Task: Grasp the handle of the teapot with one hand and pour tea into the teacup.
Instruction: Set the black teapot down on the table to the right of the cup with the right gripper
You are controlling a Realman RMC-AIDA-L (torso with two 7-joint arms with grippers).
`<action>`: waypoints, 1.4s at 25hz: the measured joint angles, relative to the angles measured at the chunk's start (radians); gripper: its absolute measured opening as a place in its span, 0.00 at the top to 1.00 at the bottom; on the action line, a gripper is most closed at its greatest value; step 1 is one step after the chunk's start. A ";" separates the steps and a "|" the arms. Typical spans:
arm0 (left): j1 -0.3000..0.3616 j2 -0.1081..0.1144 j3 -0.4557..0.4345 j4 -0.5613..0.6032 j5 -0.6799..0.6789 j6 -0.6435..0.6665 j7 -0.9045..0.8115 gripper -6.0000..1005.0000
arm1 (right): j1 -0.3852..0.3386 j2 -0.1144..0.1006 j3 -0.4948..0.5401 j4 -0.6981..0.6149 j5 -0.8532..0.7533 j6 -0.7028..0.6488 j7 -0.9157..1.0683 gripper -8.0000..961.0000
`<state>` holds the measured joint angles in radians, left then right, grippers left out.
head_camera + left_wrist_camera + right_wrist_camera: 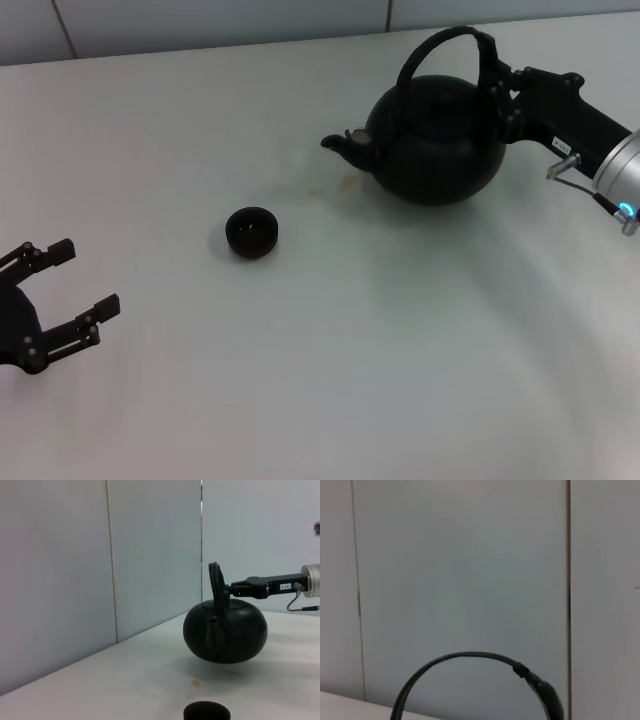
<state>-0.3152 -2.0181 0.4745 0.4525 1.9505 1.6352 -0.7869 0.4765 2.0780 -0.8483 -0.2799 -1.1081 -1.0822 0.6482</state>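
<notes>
The black teapot [435, 140] is at the back right of the white table, its spout pointing left toward the teacup [251, 231]. My right gripper [495, 85] is shut on the ribbed right side of the arched handle [435, 40]. In the left wrist view the teapot [225, 632] hangs slightly above the table with a shadow under it, the right gripper [227, 587] clamping the handle [216, 585]; the teacup's rim [206, 711] shows below. The right wrist view shows only the handle's arch [465, 656]. My left gripper [90, 275] is open and empty at the front left.
The white table [350, 380] carries nothing else. A grey panelled wall [60, 580] runs along the table's far edge behind the teapot. A small brownish stain [347, 182] lies on the table under the spout.
</notes>
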 joint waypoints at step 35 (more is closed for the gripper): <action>0.010 0.004 -0.001 0.000 -0.001 0.006 -0.001 0.18 | -0.016 0.005 0.028 0.049 0.003 -0.012 -0.035 0.59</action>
<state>-0.3048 -2.0144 0.4739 0.4525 1.9496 1.6414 -0.7880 0.4605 2.0832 -0.8205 -0.2314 -1.1050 -1.0939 0.6134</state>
